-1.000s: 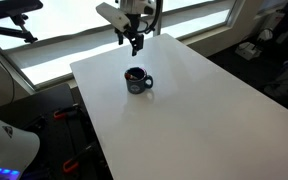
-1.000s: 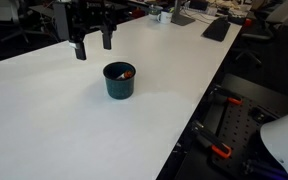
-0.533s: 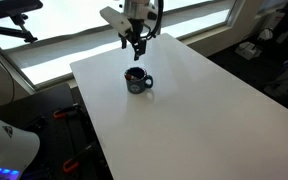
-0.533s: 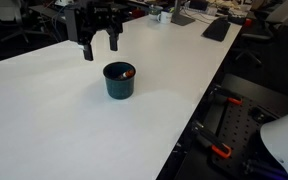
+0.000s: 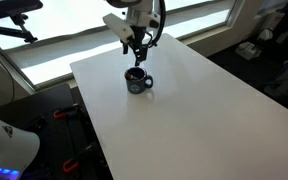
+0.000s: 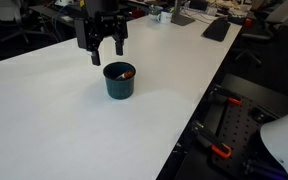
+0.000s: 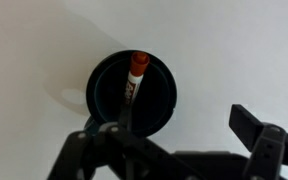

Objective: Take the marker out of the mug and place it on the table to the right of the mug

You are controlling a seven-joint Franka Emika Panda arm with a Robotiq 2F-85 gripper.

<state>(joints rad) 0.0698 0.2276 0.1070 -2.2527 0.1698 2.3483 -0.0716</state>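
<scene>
The dark mug (image 5: 136, 81) stands on the white table (image 5: 204, 110), also in an exterior view (image 6: 119, 81). The reddish marker (image 7: 136, 82) leans inside the mug (image 7: 134, 95), its tip at the rim; a bit of it shows in an exterior view (image 6: 127, 72). My gripper (image 5: 136, 56) hangs open and empty just above the mug, slightly behind it (image 6: 107, 56). In the wrist view one finger (image 7: 252, 128) shows at the right, the mug lies toward the left finger.
The table's edges drop off near the mug's far side (image 5: 84, 62). Windows run behind the table. Desks with keyboards (image 6: 216, 28) and clutter stand beyond it. Black equipment with red clamps (image 6: 221, 150) stands beside the table.
My gripper has moved toward the mug and a little lower, from behind it to nearly over it. It stays open. Mug and marker have not moved.
</scene>
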